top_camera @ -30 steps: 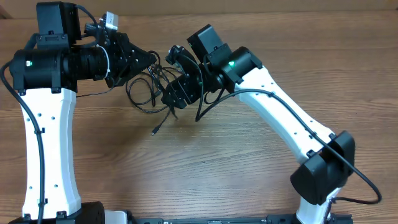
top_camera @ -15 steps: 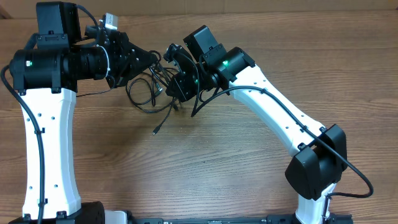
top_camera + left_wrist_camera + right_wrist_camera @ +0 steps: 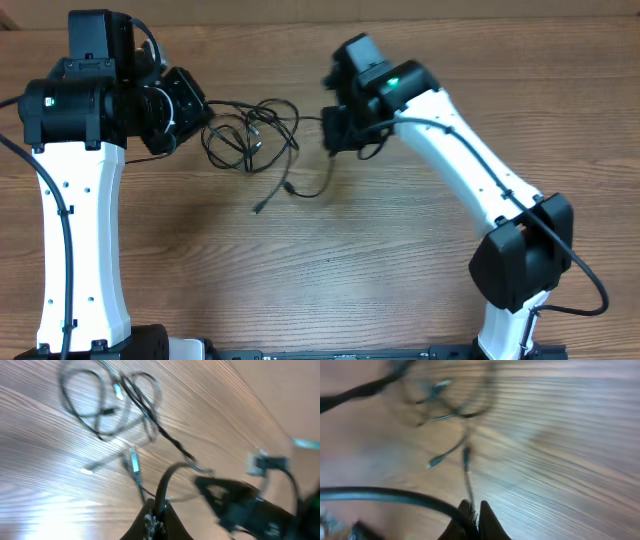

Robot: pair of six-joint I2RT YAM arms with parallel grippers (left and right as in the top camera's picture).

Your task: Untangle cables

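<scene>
Stretched wider: cables (image 3: pixel 256 133) | left fingers (image 3: pixel 149 522), right fingers (image 3: pixel 488 521) each pinch one | table (image 3: pixel 570 110) open rightward

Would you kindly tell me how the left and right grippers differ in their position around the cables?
The left gripper sits against the left edge of the cables; the right gripper sits at their right edge. The left gripper points rightward, the right gripper leftward. Both are shut on a strand.
</scene>
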